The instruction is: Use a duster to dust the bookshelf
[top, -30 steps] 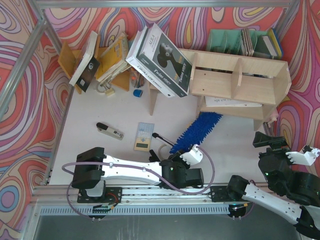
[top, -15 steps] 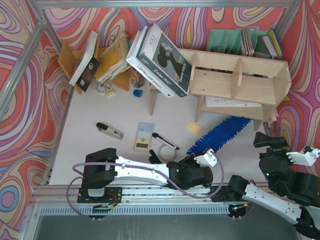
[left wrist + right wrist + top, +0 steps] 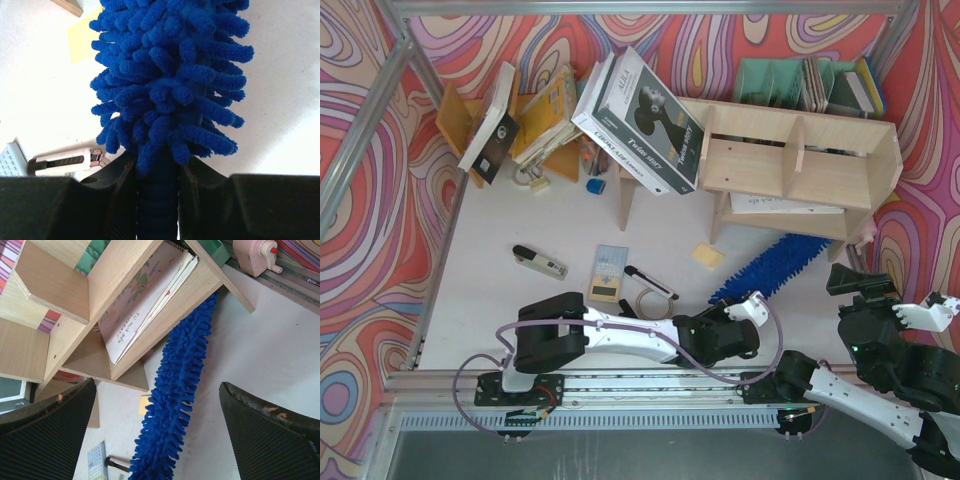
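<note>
We clench our left gripper (image 3: 157, 186) on the handle of the long blue chenille duster (image 3: 776, 265), whose tip lies at the lower edge of the pale plywood bookshelf (image 3: 790, 160). Our right gripper (image 3: 157, 432) stands released.

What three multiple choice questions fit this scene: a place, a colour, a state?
1. The fluffy bright blue duster's tip lies: A by the pale plywood bookshelf's lowest board; B on its top; C far from it.
2. The small square paper note is: A pink; B yellow; C green.
3. The left end effector is: A open, empty; B shut, empty; C shut on the duster's handle.
A, the right wrist view shows it there; B, plainly yellow; C, it clamps the handle.
</note>
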